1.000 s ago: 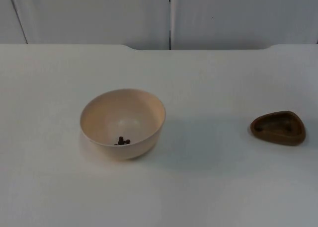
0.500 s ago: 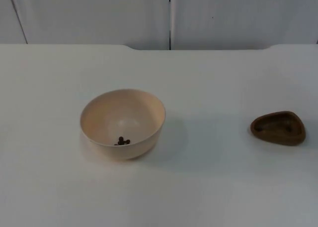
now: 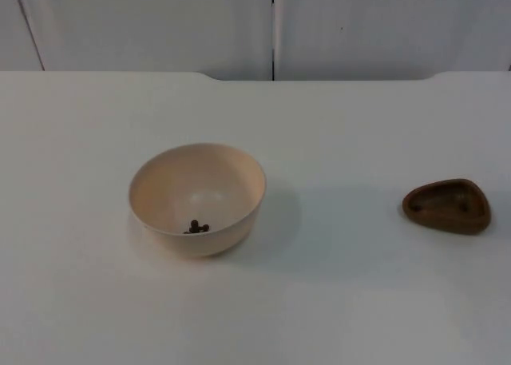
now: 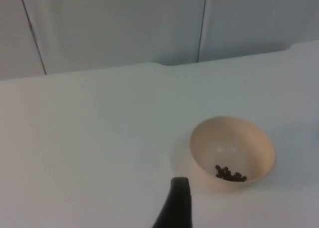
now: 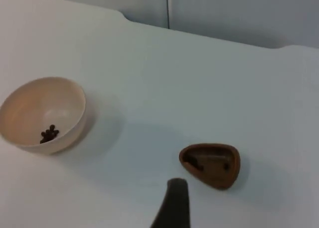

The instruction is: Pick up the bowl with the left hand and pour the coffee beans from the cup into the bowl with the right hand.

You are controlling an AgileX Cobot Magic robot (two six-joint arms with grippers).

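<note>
Cream bowl [image 3: 197,199] upright on the white counter [image 3: 335,301], a few coffee beans [image 3: 196,228] lying inside; brown cup [image 3: 447,206] upright well apart to its right; left pincer [image 4: 175,208] raised above the counter near the bowl, touching nothing; right pincer [image 5: 173,204] raised high, well short of the cup; cannot tell whether either pincer is apart or together; grey wall [image 3: 160,25] behind.

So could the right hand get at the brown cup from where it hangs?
Probably yes. The right hand hangs high above the table, well short of the brown cup, with bare tabletop between them. The bowl stands well off to the side.
</note>
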